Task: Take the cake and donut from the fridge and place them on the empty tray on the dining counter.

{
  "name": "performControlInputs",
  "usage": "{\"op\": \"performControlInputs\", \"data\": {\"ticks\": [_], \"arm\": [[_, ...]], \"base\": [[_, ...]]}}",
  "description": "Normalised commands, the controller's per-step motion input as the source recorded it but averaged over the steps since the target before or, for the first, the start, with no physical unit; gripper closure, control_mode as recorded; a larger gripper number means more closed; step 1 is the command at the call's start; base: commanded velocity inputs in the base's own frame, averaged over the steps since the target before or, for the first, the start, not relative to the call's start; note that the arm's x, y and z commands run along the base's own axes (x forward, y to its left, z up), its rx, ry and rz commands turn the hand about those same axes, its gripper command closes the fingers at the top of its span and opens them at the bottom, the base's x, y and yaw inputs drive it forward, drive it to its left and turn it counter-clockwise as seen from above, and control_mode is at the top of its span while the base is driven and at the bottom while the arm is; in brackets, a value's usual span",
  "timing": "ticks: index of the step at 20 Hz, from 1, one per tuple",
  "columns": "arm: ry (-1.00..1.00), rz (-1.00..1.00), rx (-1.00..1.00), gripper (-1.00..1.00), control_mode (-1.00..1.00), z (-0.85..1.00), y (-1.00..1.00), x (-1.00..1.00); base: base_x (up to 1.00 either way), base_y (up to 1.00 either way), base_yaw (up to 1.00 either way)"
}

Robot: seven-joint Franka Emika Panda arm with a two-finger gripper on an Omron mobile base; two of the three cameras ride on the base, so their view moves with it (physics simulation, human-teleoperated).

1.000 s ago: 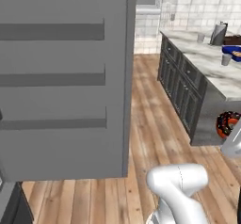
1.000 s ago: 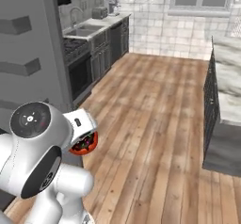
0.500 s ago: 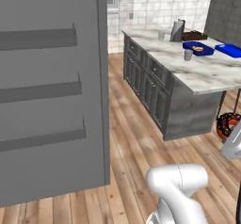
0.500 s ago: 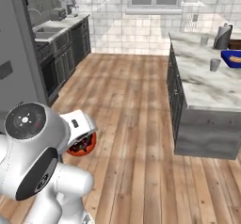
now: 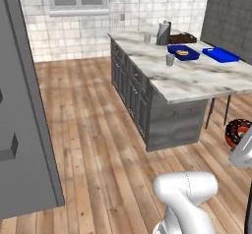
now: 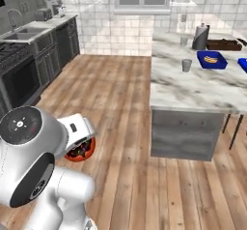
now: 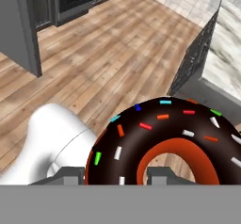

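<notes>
The gripper [image 7: 115,173] is closed on the donut [image 7: 167,143], which is held just in front of the hand camera. In the hand view the ring is seen large: dark chocolate glaze scattered with coloured sprinkles, and an orange-red inner rim around the hole. The two grey finger tips [image 7: 70,175] are seen at its lower edge, one on the outside of the ring and one at the hole. In the left base view the donut [image 5: 238,132] is seen low at the right edge, above the wooden floor [image 5: 98,130] and near the corner of the dining counter [image 5: 197,78]. In the right base view it [image 6: 80,149] is tucked under the white hand, close beside the arm's round joint.

Beyond the hand, the dining counter is seen as a white marble slab with grey veining on a dark grey base. On its far part the empty tray [image 5: 221,54] is laid flat, bright blue, at the slab's right side. Just beside it a deeper blue tray [image 5: 183,52] with a hot dog is set, and a small grey cup [image 5: 170,59] is placed in front of that. Further back a dark upright cylinder [image 5: 164,33] and a dark brown wooden tray [image 5: 183,38] are seen. The fridge [image 5: 22,110] is seen as a grey slab at the left edge of the left base view. The cake cannot be made out.
</notes>
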Motion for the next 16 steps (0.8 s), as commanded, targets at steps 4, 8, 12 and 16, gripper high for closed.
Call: {"op": "performControlInputs", "data": {"ticks": [4, 8, 12, 16], "arm": [[0.0, 0.0, 0.0, 1.0, 1.0, 0.0, 0.0, 0.0], [0.0, 0.0, 0.0, 1.0, 1.0, 0.0, 0.0, 0.0], [0.0, 0.0, 0.0, 1.0, 1.0, 0.0, 0.0, 0.0], [0.0, 0.0, 0.0, 1.0, 1.0, 0.0, 0.0, 0.0]], "base": [[0.34, -1.0, 0.0], [0.24, -1.0, 0.0], [0.24, -1.0, 0.0], [0.24, -1.0, 0.0]]}}
